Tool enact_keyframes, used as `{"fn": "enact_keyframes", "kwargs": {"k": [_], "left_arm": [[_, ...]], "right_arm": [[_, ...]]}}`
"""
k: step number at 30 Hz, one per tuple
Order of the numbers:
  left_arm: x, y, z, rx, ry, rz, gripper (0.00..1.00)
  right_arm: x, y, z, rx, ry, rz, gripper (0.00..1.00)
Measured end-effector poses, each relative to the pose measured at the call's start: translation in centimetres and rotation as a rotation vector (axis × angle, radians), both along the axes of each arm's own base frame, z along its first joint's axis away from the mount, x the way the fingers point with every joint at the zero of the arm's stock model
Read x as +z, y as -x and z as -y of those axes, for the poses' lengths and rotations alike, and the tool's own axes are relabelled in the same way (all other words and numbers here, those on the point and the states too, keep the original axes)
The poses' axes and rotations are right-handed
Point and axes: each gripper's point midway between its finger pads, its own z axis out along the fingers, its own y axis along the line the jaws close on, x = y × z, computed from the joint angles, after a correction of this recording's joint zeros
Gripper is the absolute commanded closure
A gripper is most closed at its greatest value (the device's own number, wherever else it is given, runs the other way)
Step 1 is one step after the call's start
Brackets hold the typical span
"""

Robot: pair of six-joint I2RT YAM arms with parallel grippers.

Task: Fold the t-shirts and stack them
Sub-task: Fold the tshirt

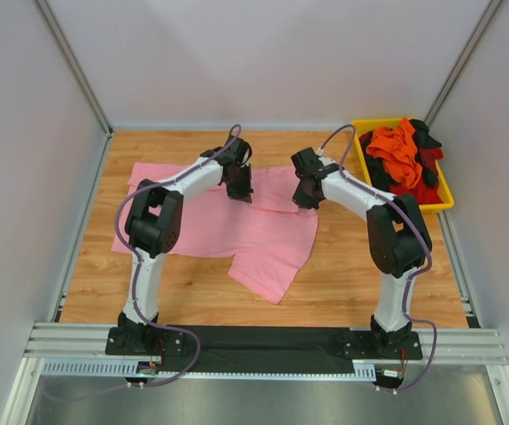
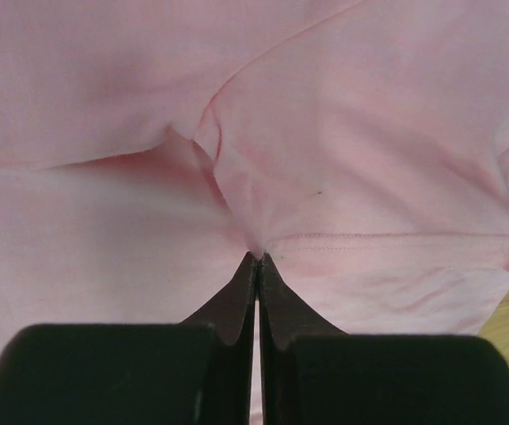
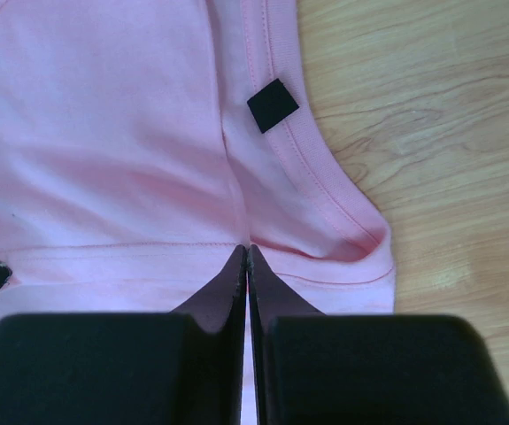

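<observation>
Two hands — tight on pink t-shirt

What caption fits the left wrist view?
Left gripper shut, pinching a puckered fold of the pink t-shirt.

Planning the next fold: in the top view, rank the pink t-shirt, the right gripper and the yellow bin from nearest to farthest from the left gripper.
1. pink t-shirt: pinched in the left gripper, mid-table.
2. right gripper: just to its right, on the same shirt.
3. yellow bin: far right corner.
</observation>
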Motion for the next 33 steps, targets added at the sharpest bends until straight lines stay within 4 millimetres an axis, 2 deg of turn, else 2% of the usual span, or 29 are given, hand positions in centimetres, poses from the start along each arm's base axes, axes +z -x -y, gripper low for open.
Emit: {"fn": "enact_keyframes", "kwargs": {"k": [5,9,12,19,25,26,27,28,29,30,33], "left_arm": [[0.3,0.3,-0.1,0.007,-0.003,-0.02,1.0],[0.5,0.1,-0.8,0.024,-0.042,-0.013,1.0],[0.1,0.4,-1.5,0.034,-0.083,-0.022,1.0],[-0.3,0.7,-2.7,0.05,-0.139,-0.031,1.0],[-0.6,0.9,-3.1,0.053,-0.16,-0.036,1.0],[-0.7,1.0,-3.1,0.052,-0.16,-0.039,0.96],[-0.8,1.1,-3.1,0.049,-0.161,-0.042,0.83],[-0.9,1.2,-3.2,0.041,-0.165,-0.044,0.77],[-1.1,1.4,-3.2,0.033,-0.163,-0.049,0.72],[-1.2,1.7,-3.3,0.028,-0.162,-0.054,0.66],[-0.6,2.1,-3.6,0.013,-0.157,-0.056,0.58]], "right_arm": [[0.5,0.2,0.7,-0.008,0.011,-0.004,1.0],[1.8,0.3,0.7,-0.008,-0.01,0.024,1.0],[2.1,1.4,0.5,-0.014,-0.042,0.025,1.0],[0.5,3.2,-1.2,-0.027,-0.094,-0.003,1.0],[-0.9,4.3,-1.5,-0.061,-0.098,-0.01,1.0],[-1.2,4.4,-1.3,-0.067,-0.092,-0.011,1.0],[-1.4,4.6,-1.1,-0.07,-0.083,-0.013,0.99],[-1.5,4.6,-0.9,-0.065,-0.073,-0.013,0.96],[-1.5,4.6,-0.8,-0.055,-0.066,-0.012,0.93],[-1.4,4.5,-0.7,-0.043,-0.059,-0.009,0.84],[-0.7,3.5,-0.4,0.021,-0.042,0.007,0.73]]}}
